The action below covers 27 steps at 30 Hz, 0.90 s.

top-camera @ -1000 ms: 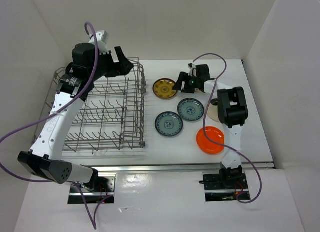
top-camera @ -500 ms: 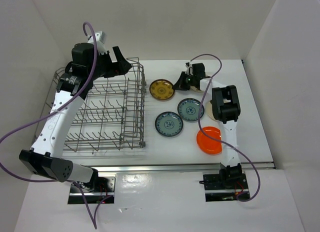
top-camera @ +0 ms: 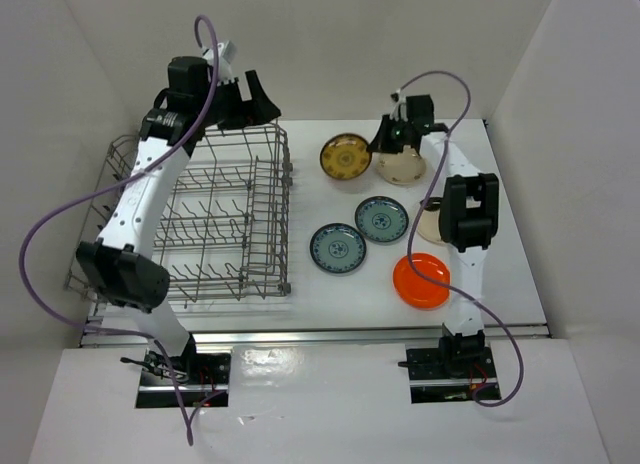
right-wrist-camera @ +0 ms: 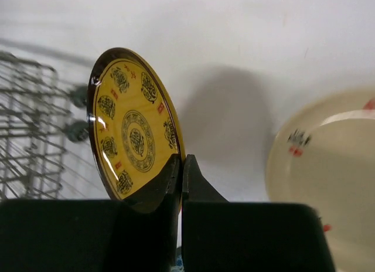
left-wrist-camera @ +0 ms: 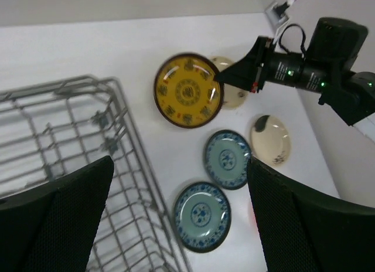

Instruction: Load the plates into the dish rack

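We see the rack on the left side of the surface. The left fingers hang above the rack's far right corner, spread wide with nothing between them; the left wrist view looks down past them to the plates.

All six plates are outside the rack, to its right. Nearest the rack's far corner is the yellow plate. The right fingers are pinched shut on its rim, and in the right wrist view it is tipped up at an angle with its shadow on the surface behind it. We can't tell whether its far edge touches the surface.

Just right of it lies a cream plate, flat, partly under the right arm's wrist. Nearer to us, two blue-green plates lie flat, one to the left and one to the right and further back, close together. A second cream plate lies right of those, half hidden by the right arm. The orange plate lies flat at the near right, beside the arm.
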Each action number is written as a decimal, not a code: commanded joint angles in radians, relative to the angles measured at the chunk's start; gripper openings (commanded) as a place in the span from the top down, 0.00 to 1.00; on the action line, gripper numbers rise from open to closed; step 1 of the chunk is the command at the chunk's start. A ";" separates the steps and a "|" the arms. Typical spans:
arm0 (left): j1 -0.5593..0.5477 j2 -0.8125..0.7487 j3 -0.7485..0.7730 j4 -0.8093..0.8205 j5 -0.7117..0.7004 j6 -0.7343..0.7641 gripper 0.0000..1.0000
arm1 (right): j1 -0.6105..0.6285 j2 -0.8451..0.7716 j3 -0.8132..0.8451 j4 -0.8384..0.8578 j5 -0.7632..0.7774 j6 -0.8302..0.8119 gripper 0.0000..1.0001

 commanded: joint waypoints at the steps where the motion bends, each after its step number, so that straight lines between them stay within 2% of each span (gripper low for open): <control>1: 0.019 0.093 0.155 0.037 0.201 0.042 0.00 | -0.010 -0.164 0.182 -0.023 -0.014 -0.085 1.00; 3: 0.019 0.130 0.228 0.080 0.275 0.080 0.00 | -0.010 -0.190 0.231 -0.014 -0.045 -0.085 1.00; 6: 0.028 0.162 0.224 0.205 0.402 0.091 0.00 | 0.001 -0.245 0.232 0.023 -0.103 -0.094 1.00; 9: 0.028 0.202 0.202 0.337 0.519 0.045 0.00 | 0.012 -0.302 0.212 0.062 -0.174 -0.105 1.00; 11: 0.037 0.246 0.239 0.365 0.607 0.003 0.00 | 0.039 -0.343 0.200 0.073 -0.187 -0.114 1.00; 18: 0.038 0.282 0.213 0.442 0.663 -0.061 0.00 | 0.084 -0.423 0.152 0.124 -0.250 -0.114 1.00; 22: 0.038 0.291 0.204 0.444 0.689 -0.070 0.12 | 0.095 -0.423 0.141 0.133 -0.266 -0.114 1.00; 23: 0.038 0.291 0.204 0.444 0.689 -0.070 0.18 | 0.104 -0.423 0.141 0.133 -0.266 -0.114 1.00; 24: 0.038 0.291 0.204 0.418 0.679 -0.058 0.32 | 0.104 -0.432 0.141 0.133 -0.266 -0.114 1.00; 27: 0.038 0.280 0.181 0.404 0.659 -0.038 0.52 | 0.104 -0.433 0.141 0.142 -0.275 -0.114 1.00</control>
